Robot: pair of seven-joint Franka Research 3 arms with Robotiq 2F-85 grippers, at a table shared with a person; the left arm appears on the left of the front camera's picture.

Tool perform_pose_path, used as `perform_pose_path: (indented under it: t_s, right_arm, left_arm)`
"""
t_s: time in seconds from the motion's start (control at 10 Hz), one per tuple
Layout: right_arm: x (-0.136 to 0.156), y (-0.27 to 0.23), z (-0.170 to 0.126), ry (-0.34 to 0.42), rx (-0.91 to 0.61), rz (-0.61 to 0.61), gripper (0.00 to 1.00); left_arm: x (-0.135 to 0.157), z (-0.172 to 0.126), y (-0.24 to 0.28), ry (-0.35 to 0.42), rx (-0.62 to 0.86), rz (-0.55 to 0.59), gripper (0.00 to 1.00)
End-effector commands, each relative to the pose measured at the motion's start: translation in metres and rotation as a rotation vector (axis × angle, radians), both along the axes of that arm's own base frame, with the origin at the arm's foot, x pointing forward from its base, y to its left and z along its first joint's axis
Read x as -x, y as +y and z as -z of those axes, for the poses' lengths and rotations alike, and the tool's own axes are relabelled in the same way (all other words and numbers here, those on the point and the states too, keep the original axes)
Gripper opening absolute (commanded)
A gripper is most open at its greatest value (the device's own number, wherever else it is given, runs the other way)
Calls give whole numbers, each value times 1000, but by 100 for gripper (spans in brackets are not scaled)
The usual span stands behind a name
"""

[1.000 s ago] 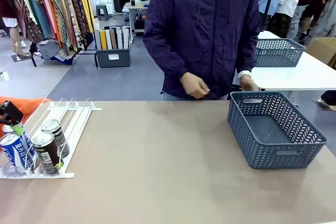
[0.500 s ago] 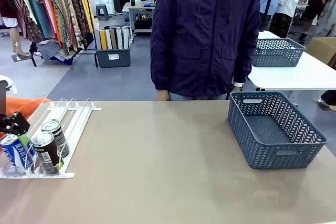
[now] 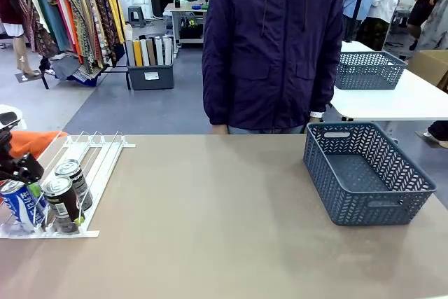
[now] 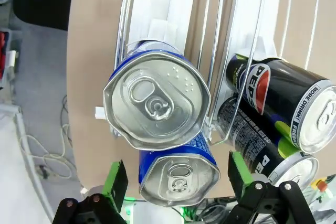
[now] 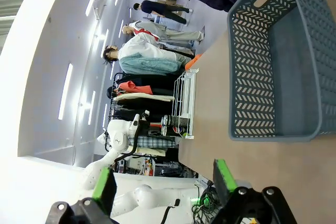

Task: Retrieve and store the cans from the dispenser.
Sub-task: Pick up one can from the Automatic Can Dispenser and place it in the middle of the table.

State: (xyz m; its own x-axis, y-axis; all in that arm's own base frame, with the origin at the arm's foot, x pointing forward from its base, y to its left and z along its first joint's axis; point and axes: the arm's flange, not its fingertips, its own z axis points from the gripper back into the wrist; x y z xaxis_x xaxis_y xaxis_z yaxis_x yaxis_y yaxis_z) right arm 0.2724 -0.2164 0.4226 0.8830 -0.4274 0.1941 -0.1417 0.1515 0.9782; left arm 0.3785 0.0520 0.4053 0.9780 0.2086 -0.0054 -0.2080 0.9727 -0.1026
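My left claw (image 4: 176, 172) hangs wide open over the front end of the dispenser (image 3: 103, 150), pads (image 4: 116, 177) flanking one blue can (image 4: 179, 176), with a second blue can (image 4: 157, 103) just beside it and two dark cans (image 4: 286, 100) in the next lane. My right claw (image 5: 164, 182) gapes empty near the grey basket (image 5: 273, 129).

The left gripper (image 4: 176, 179), along the bottom edge of its wrist view, has black angular finger links tipped with bright green pads (image 4: 116, 182). Round grey pin heads sit in the links near both lower corners. The right gripper (image 5: 164, 182) is built alike: black links, green pads (image 5: 222, 177), grey pin heads. At the lower left of the right wrist view, the left arm (image 5: 116, 139) is glossy white with rounded joints. The person (image 3: 269, 5), top centre of the front view, wears a dark purple zip jacket (image 3: 259, 68) with drawstrings and flap pockets, a white collar beneath, and a pale cuff (image 3: 318, 114).
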Motion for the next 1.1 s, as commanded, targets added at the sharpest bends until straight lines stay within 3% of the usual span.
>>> perform_pose_path:
  t_s: [0.0,0.1,0.7,1.0]
  right_arm:
    - [-1,-1,-3,-25,2,0,100]
    - [-1,-1,-3,-25,2,0,100]
    - [-1,-1,-3,-25,2,0,100]
    - [-1,-1,-3,-25,2,0,100]
  left_arm:
    - [-2,-1,-2,-12,-46,-23,42]
    - [-2,-2,-2,-14,-45,-22,0]
    - [-1,-4,-4,-24,-56,-12,0]
    - [5,-19,-9,-52,-48,29,0]
